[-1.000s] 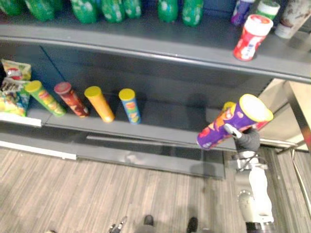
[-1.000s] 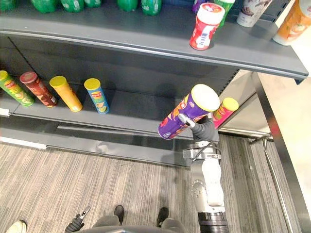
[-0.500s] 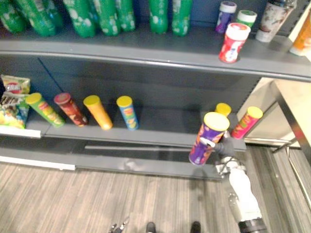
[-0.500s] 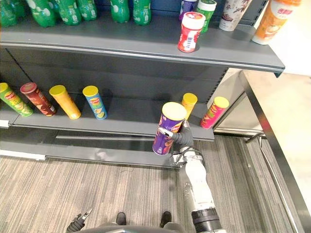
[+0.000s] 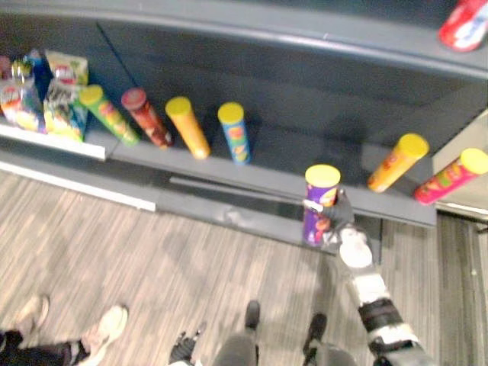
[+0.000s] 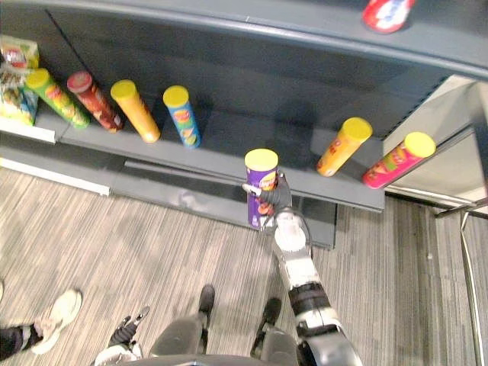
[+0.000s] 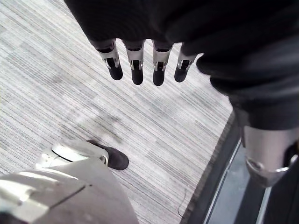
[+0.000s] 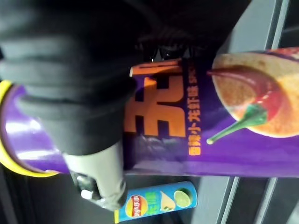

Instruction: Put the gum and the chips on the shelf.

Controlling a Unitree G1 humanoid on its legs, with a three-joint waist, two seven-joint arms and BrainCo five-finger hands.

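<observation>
Right hand [image 6: 279,195] grips the upright purple chips can [image 6: 259,210]

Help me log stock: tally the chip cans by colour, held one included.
Green chip can: 1
Dark red chip can: 1
Orange chip cans: 2
Blue chip can: 1
Purple chip can, in the right hand: 1
Pink chip can: 1
Total: 7

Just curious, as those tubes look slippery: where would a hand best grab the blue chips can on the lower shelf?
Probably round the middle of the blue chips can, coming from the front: it stands upright, its round body suits curled fingers, gaps lie on both sides, and the upper shelf blocks the way from above.
</observation>
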